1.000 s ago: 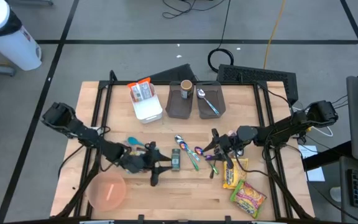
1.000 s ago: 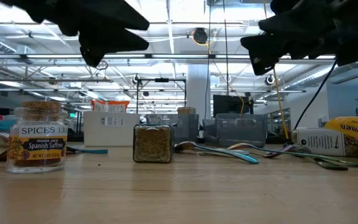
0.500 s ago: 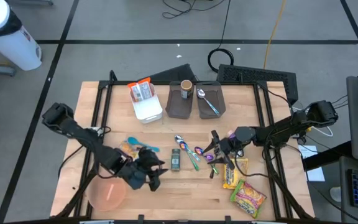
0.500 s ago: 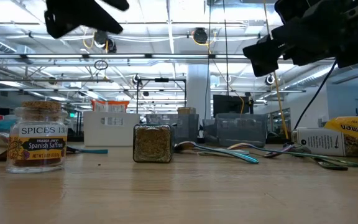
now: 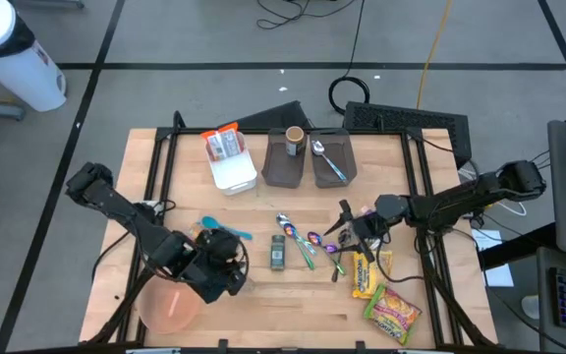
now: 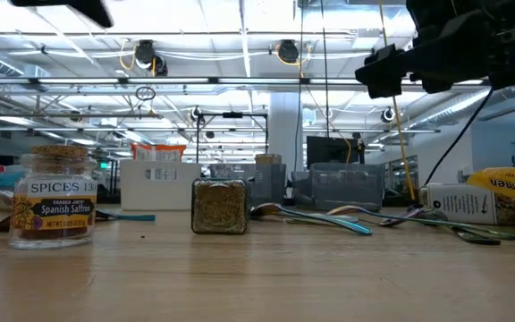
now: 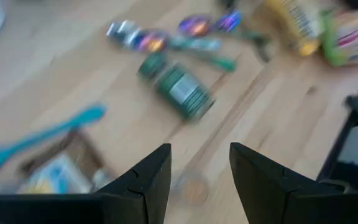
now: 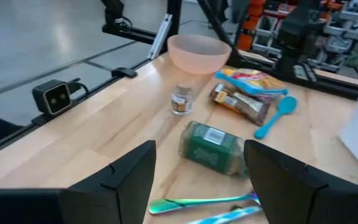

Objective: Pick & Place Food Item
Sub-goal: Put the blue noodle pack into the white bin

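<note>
A small corked saffron jar (image 6: 54, 199) stands upright on the wooden table (image 5: 293, 315), also visible in the right wrist view (image 8: 180, 99). In the high view my left gripper (image 5: 226, 278) hides it. That gripper hangs open above the jar, pointing steeply down, its fingers (image 7: 154, 174) clear of it. A green spice jar (image 5: 277, 254) lies on its side mid-table. My right gripper (image 5: 340, 234) hovers open and nearly level to its right, pointing at it (image 8: 213, 147). Ramen packets (image 5: 394, 313) lie near the right front.
A pink bowl (image 5: 170, 305) sits at the near left by my left gripper. A teal spoon (image 5: 222, 229) and a snack bag (image 8: 241, 102) lie behind it. Cutlery (image 5: 303, 241) lies between the green jar and my right gripper. A white bin (image 5: 232, 167) and two dark bins (image 5: 308, 157) stand at the back.
My left gripper has risen well clear of the table, drawn back toward the pink bowl and tipped from nearly level to pointing steeply down, rolling as it went. The saffron jar and the green jar have stayed where they were. My right gripper has rolled a little in place.
</note>
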{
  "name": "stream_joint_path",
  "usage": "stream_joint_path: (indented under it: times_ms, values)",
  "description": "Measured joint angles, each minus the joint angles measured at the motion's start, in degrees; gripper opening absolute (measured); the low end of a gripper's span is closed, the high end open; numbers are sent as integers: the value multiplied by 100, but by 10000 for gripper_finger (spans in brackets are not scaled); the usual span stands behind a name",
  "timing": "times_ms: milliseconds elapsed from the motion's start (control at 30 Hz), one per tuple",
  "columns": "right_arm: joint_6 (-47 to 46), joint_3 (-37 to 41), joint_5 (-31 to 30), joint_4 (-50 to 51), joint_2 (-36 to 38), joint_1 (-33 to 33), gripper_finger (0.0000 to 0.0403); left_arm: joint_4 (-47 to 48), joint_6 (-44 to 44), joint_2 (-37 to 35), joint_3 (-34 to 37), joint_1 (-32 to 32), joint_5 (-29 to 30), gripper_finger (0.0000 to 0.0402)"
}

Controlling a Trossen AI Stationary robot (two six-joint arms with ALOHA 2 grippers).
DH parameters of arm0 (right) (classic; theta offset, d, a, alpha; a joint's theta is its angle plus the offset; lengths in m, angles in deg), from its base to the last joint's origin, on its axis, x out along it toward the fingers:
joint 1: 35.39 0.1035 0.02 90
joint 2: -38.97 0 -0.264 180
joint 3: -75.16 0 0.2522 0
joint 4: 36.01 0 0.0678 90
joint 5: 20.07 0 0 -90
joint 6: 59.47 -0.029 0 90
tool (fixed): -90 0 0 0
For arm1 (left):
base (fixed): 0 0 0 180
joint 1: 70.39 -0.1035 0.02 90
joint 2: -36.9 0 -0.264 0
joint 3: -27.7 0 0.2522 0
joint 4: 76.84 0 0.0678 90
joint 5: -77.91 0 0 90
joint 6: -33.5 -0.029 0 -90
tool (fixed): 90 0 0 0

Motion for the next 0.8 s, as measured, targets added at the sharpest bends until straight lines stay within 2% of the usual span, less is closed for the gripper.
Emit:
stream_joint_path:
  times_ms: [200, 300, 533, 667, 800]
  values:
    - [10, -2, -2, 415, 422, -259, 238, 1004, 745, 820, -421, -118, -1139, 170]
    - [-29, -4, -2, 456, 436, -354, 238, 1351, 982, 1368, -671, -170, -1530, 170]
    - [-71, -4, -4, 472, 262, -392, 238, 1808, 1416, 2253, -1221, -273, -2141, 170]
    - [22, -4, -5, 452, 167, -392, 238, 2674, 1398, 2546, -1515, -415, -2528, 170]
    - [139, -4, -4, 408, 69, -392, 238, 3378, 1386, 2605, -1678, -508, -2547, 170]
